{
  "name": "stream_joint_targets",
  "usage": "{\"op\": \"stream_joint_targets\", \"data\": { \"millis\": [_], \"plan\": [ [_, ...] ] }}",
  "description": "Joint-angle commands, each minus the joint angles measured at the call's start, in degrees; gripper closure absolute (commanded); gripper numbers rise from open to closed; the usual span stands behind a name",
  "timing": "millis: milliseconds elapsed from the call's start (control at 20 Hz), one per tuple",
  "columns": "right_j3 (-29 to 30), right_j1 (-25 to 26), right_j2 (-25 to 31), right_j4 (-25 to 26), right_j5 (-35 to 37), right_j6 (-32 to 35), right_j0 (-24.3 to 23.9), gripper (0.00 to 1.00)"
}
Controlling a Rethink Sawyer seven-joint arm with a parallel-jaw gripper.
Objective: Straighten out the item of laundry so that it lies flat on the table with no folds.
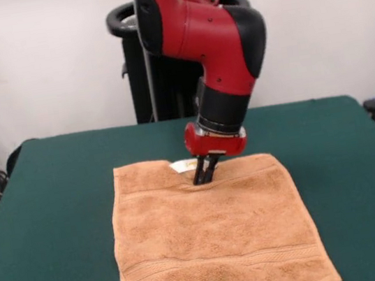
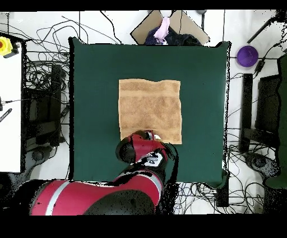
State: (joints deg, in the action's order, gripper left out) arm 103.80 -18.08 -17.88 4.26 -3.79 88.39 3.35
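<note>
The item of laundry (image 1: 216,238) is a peach-orange towel lying spread on the green table (image 1: 49,203), with a woven band near its front edge and a small white tag (image 1: 180,164) at its far edge. My gripper (image 1: 204,175) points down at the middle of that far edge, its dark fingers close together on the cloth, which dips in a small notch there. From overhead the towel (image 2: 150,108) looks nearly square on the table (image 2: 95,84). The red wrist (image 2: 140,147) covers the towel's lower edge and hides the gripper in that view.
Green table surface extends on all sides of the towel. Off the table in the overhead view are tangled cables (image 2: 42,84), a purple round object (image 2: 247,55), a cardboard box with cloth (image 2: 168,28), and a white side table (image 2: 10,106).
</note>
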Motion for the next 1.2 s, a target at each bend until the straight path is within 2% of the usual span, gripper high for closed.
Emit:
{"op": "stream_joint_targets", "data": {
  "millis": [50,150,400,750,900,1200],
  "plan": [
    [-10.8,6.4,3.0,-4.6,2.4,9.3,-1.0,1.0],
    [-11.1,6.8,3.5,-4.7,3.1,9.4,-1.5,1.0],
    [-10.4,5.9,10.1,-1.9,5.0,7.4,-6.9,1.0],
    [-9.5,5.8,11.7,-1.3,5.2,7.6,-7.9,1.0],
    [-6.7,4.6,13.7,-0.8,8.0,7.1,-9.1,1.0],
    [-1.5,1.0,14.5,0.7,8.8,7.4,-8.9,1.0]
  ]
}}
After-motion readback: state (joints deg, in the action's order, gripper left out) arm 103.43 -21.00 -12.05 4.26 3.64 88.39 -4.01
